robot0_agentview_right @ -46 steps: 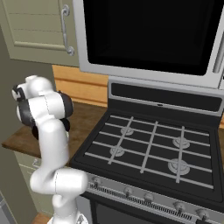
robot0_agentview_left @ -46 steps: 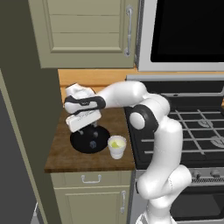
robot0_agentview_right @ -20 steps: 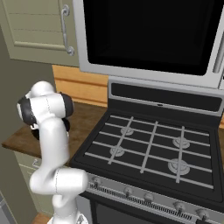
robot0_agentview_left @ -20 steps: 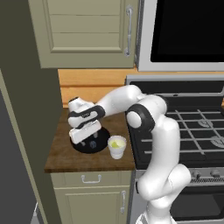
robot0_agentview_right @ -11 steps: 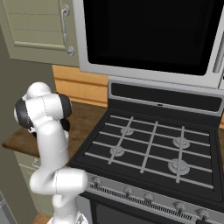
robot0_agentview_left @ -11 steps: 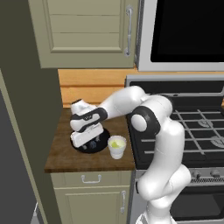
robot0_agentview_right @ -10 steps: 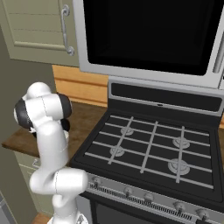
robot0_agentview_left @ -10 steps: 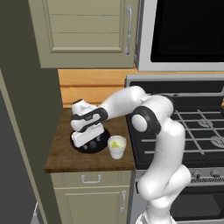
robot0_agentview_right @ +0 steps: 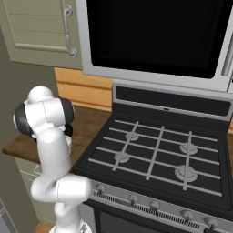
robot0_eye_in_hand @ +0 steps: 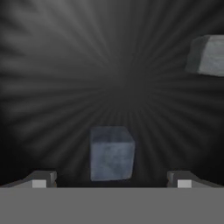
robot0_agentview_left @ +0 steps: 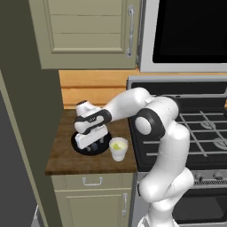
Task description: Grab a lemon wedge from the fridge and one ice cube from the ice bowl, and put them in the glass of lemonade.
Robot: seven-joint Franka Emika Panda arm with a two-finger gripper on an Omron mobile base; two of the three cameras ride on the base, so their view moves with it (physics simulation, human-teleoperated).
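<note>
My gripper (robot0_agentview_left: 94,145) reaches down into the black ice bowl (robot0_agentview_left: 78,144) on the wooden counter, its jaws open. In the hand view a pale grey-blue ice cube (robot0_eye_in_hand: 111,153) lies on the dark bowl floor, between my two fingertips (robot0_eye_in_hand: 43,178) and not touching either. Another ice cube (robot0_eye_in_hand: 208,55) rests at the upper right of that view. Right beside the bowl stands the glass of lemonade (robot0_agentview_left: 119,149), a whitish tumbler with pale yellow liquid. The lemon wedge is in the glass, and the fridge is out of view.
The bowl and glass sit on a small wooden counter (robot0_agentview_left: 62,155) with a drawer below. A black gas stove (robot0_agentview_right: 154,154) adjoins it on the right, a microwave (robot0_agentview_right: 154,36) hangs above, and a beige wall cabinet (robot0_agentview_left: 84,31) overhangs the counter. A dark panel (robot0_agentview_left: 22,133) borders the left.
The hand has sunk lower into the black bowl over the last seconds. The jaws have stayed open, and the glass has not moved.
</note>
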